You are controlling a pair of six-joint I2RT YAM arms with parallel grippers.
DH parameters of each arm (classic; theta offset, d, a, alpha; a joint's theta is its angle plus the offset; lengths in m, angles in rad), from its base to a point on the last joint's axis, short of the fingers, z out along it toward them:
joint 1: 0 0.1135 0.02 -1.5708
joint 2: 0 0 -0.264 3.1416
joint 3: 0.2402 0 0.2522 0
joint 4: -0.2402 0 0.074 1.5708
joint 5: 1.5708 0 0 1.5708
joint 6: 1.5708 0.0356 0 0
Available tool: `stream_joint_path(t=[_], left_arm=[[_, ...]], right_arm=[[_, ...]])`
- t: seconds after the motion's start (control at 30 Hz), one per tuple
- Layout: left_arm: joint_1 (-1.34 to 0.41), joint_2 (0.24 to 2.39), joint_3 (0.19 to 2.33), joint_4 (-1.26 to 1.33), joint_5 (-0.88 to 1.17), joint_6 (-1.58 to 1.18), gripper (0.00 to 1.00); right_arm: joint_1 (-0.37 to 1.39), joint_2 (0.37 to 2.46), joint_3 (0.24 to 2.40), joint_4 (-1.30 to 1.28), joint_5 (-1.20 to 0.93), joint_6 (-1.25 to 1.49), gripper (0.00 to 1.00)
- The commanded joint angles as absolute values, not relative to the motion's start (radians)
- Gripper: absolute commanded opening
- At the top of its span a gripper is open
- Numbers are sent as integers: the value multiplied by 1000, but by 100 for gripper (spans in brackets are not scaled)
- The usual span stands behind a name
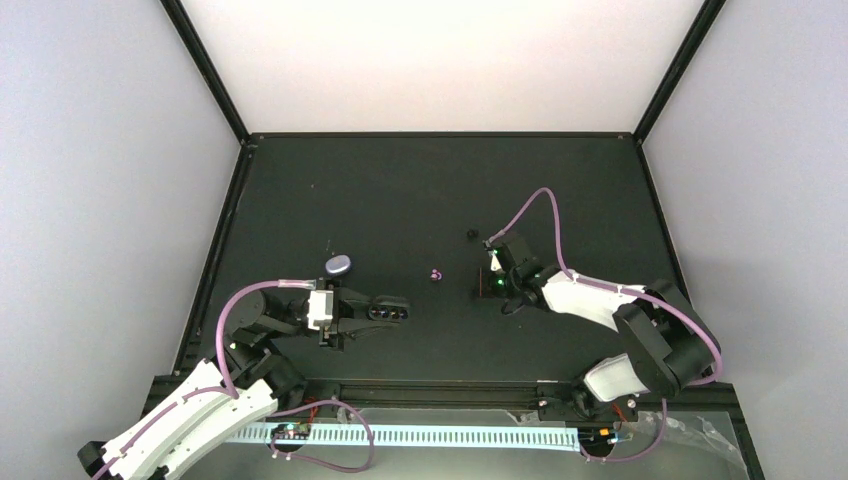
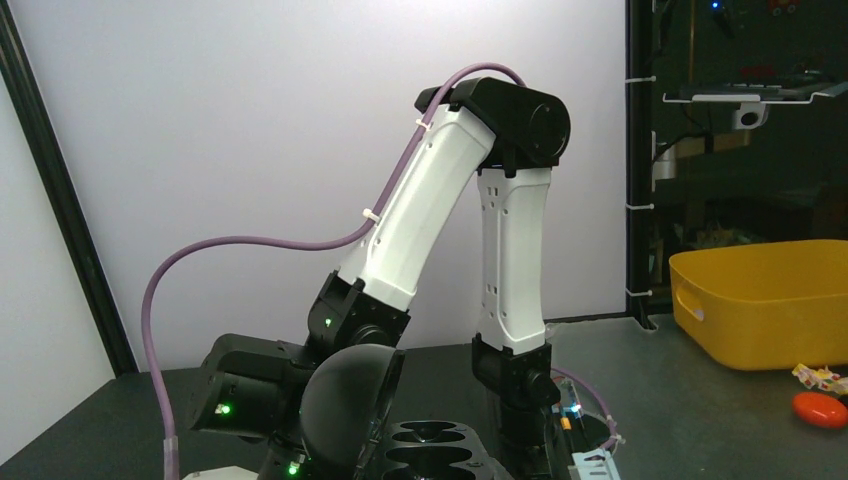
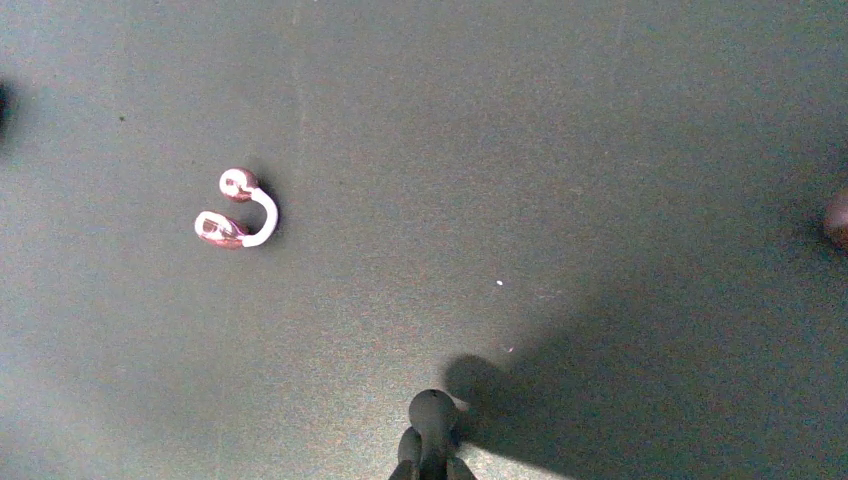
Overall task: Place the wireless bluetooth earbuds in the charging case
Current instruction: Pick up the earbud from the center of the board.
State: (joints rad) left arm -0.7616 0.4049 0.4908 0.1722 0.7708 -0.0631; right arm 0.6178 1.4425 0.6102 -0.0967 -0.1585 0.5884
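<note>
A: What's nearest?

B: The left claw (image 1: 368,310), at the near left of the table (image 1: 420,190). It is clamped on a black case (image 1: 390,311), which points right towards the middle

A: Is the case open?

B: Yes. In the left wrist view its domed lid (image 2: 350,400) stands up and the moulded hollows face upward just right of it

A: And the right claw?

B: The right claw (image 3: 428,462) sits a little farther back, right of centre, pointing down at the table. Its fingers are drawn tight together, with a black bud (image 3: 432,408) pinched at the tips. The bud's shadow lies right against it, so I cannot tell whether it touches the table or hangs just above

A: Where are the other buds?

B: A purple bud (image 3: 225,229) lies loose on the table between the two claws, nearer the right one and apart from both. It has two pink-purple ends joined by a pale arch. It is well apart from the black case

A: Anything farther back?

B: An oval case (image 1: 338,264), greyish purple and closed, lies just beyond the left claw. Farthest of all is a small dark bud (image 1: 472,234), alone on the table beyond the right claw
</note>
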Motion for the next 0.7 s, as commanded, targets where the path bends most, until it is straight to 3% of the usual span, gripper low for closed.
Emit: stream_joint_path(t=[0.0, 0.3, 0.47, 0.57, 0.67], left_arm=[[-761, 394, 505, 182, 785, -55, 2], [-761, 394, 505, 181, 784, -52, 2], [-761, 390, 504, 180, 786, -53, 2], [-761, 391, 503, 189, 804, -56, 2], [-762, 395, 503, 212, 833, -66, 2]], right_arm=[[626, 1454, 621, -93, -152, 587, 5], [626, 1423, 638, -121, -134, 574, 1], [626, 1206, 650, -183, -178, 469, 1], [631, 1051, 699, -252, -340, 322, 1], [733, 945, 818, -391, -400, 168, 1]])
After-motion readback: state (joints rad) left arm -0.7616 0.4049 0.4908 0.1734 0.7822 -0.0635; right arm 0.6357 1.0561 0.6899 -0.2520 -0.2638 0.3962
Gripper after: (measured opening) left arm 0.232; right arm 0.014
